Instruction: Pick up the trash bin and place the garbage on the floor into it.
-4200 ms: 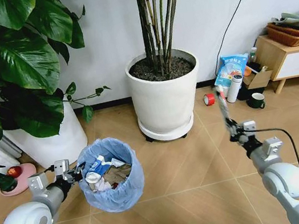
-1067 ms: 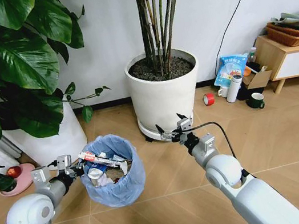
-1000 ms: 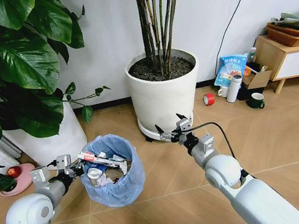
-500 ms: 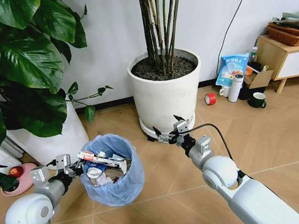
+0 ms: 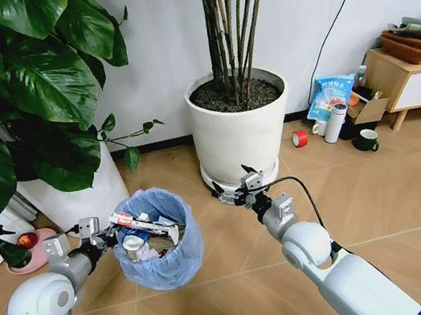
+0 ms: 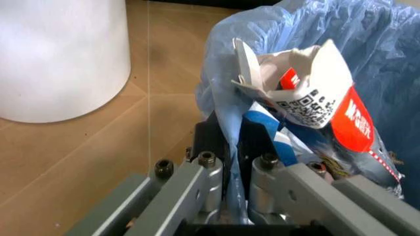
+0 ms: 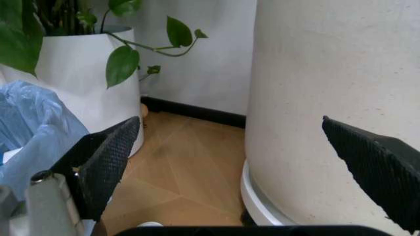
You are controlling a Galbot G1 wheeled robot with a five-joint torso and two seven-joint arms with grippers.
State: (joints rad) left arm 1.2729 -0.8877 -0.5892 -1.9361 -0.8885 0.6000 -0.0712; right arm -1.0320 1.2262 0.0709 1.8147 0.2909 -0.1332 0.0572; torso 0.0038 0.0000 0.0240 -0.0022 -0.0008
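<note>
My left gripper [image 5: 107, 239] is shut on the rim of the trash bin [image 5: 160, 252], a small round bin lined with a crinkly light-blue bag, held just over the floor [image 5: 228, 301]. In the left wrist view the fingers [image 6: 208, 169] pinch the blue bag rim [image 6: 226, 98]. Garbage fills the bin: a tube [image 5: 144, 224] lies across the top, and a red-and-white wrapper [image 6: 315, 98] sticks up. To the right of the bin, my right gripper [image 5: 236, 191] hangs open and empty beside the white pot's base, its fingers [image 7: 108, 160] spread wide.
A large white plant pot [image 5: 242, 131] on a wheeled base stands just behind the right gripper. Another white pot [image 5: 79, 197] with big leaves is behind the bin. A red ring [image 5: 295, 139], a bottle [image 5: 333, 121], a mug [image 5: 366, 141] and a wooden cabinet [image 5: 414, 87] sit at the right.
The tube the right gripper held 4 seconds ago now lies across the bin. The right gripper has come over beside the bin and opened. The camera has shifted slightly since.
</note>
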